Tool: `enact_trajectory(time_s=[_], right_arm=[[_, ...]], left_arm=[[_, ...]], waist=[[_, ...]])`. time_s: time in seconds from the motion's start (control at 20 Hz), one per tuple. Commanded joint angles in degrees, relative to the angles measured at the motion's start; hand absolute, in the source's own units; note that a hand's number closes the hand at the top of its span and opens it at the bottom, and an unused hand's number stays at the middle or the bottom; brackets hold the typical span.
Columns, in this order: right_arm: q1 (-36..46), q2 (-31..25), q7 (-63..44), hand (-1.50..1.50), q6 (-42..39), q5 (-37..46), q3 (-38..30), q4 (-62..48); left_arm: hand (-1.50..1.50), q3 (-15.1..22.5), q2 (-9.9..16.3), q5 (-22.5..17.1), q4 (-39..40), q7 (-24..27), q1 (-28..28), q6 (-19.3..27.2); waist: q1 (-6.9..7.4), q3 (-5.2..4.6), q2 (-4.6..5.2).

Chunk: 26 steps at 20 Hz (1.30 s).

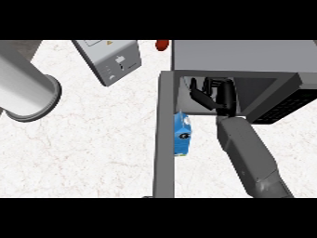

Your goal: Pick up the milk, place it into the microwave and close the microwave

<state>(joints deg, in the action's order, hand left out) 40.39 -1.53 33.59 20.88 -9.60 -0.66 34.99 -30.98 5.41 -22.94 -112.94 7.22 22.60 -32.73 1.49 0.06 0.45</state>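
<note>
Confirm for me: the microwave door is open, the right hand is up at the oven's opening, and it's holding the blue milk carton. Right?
Not quite. In the head view the right hand is at the opening of the microwave with its door open, but it holds nothing: its fingers are straight. The blue milk carton stands apart, lower down beside the door.

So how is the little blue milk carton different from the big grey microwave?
The milk carton is small, blue and white; the microwave is big, grey and boxy. The carton lies outside on the counter beside the microwave's open door, while the microwave stands with its inside showing. The right hand reaches into the microwave, fingers relaxed, and is not touching the carton. Both sit on the white counter.
</note>
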Motion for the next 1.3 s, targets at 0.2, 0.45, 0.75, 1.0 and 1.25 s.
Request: enact_trajectory(time_s=[0.2, 0.45, 0.75, 1.0, 1.25], right_arm=[[10.12, -1.82, 10.78, 1.5, 2.51, 1.69, -4.98, -15.23], [15.05, -1.86, 11.11, 1.5, 9.86, 5.86, -3.24, -20.9], [19.34, -2.97, 9.85, 1.5, 22.48, 11.71, 0.06, -25.73], [21.3, -5.24, 6.88, 1.5, 26.62, 12.12, -0.78, -28.76], [19.41, -5.69, 8.75, 1.5, 29.08, 10.86, -2.86, -28.28]], left_arm=[[-1.5, 0.03, -0.45, 1.23, 3.22, 1.7, -1.22, -1.73], [-1.5, 0.24, -0.31, 3.27, 5.16, 3.1, -3.07, -1.66], [-1.5, -0.66, 1.26, 1.66, 7.11, 3.39, -3.32, -3.37], [-1.5, -0.71, 1.41, 3.02, 7.47, 4.23, -3.43, -3.68], [-1.5, -0.68, 2.42, 0.66, 6.22, 2.02, -4.22, -3.66]], waist=[[0.67, 0.0, 0.28], [1.45, -0.02, 0.67], [2.72, -0.05, 1.07], [3.74, 0.02, 1.66], [4.12, 0.15, 1.91]])
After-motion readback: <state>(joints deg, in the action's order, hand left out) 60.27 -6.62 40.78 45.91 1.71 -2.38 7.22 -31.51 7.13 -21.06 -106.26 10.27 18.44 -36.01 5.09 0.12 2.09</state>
